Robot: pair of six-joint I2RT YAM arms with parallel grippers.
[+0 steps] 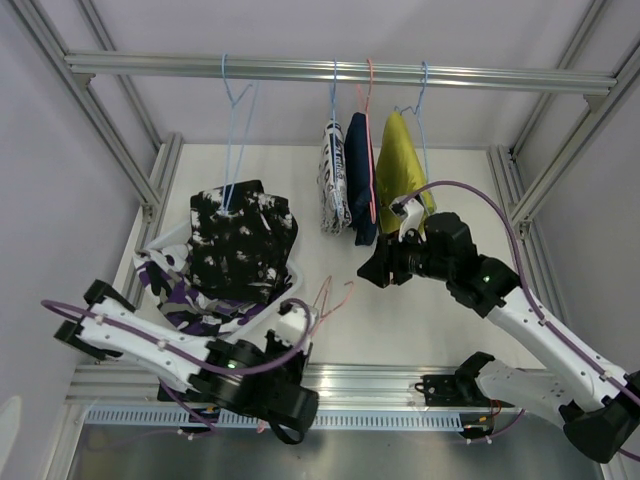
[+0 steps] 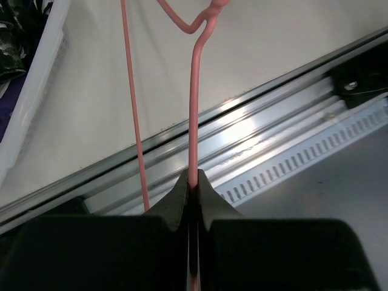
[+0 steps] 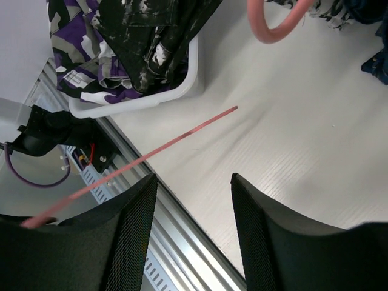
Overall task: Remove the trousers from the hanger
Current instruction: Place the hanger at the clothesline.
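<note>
Two tools: L tool clamped on pink hanger wire; R tool jaws parted, empty. Three trousers hang; two in basket.

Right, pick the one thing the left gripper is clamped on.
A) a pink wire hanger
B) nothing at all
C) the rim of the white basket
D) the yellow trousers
A: in the left wrist view the left gripper has its jaws shut tight on the thin wire of the pink hanger, which carries no cloth.
</note>
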